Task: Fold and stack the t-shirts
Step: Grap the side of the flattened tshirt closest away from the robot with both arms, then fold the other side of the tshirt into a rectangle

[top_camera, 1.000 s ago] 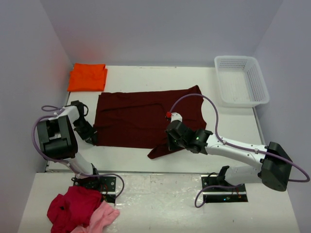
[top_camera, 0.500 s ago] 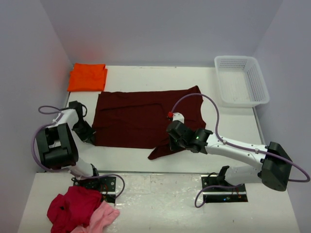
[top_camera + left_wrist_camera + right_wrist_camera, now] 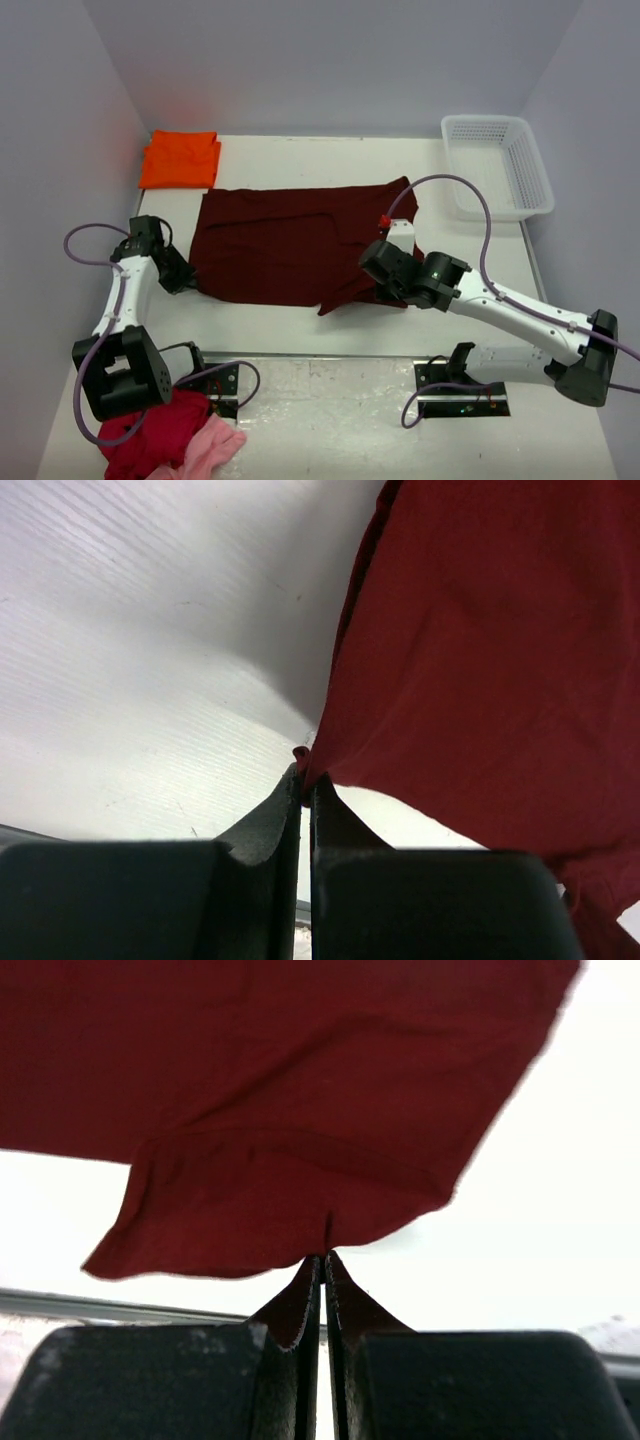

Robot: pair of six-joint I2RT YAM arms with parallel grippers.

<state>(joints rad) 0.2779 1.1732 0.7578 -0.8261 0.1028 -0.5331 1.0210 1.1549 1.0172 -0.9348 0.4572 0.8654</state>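
Currently the left gripper (image 3: pixel 304 780) is pinching the left edge of the maroon t-shirt (image 3: pixel 285 245) spread on the table (image 3: pixel 330 160), the right gripper (image 3: pixel 323 1260) is clamping its near hem, and the orange t-shirt (image 3: pixel 180 158) is lying far-left.

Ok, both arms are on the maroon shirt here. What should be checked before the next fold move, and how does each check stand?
1. Hold of the left gripper on the maroon t-shirt: ok, shut on its edge.
2. Hold of the right gripper: ok, shut on the near hem.
3. Cloth lying flat: not ok, bunched beside the right gripper.
4. Layers pinched, one or more: cannot tell.
5. The orange t-shirt out of the way: ok, folded at the far left corner.
6. The basket out of the way: ok, far right, apart from the cloth.
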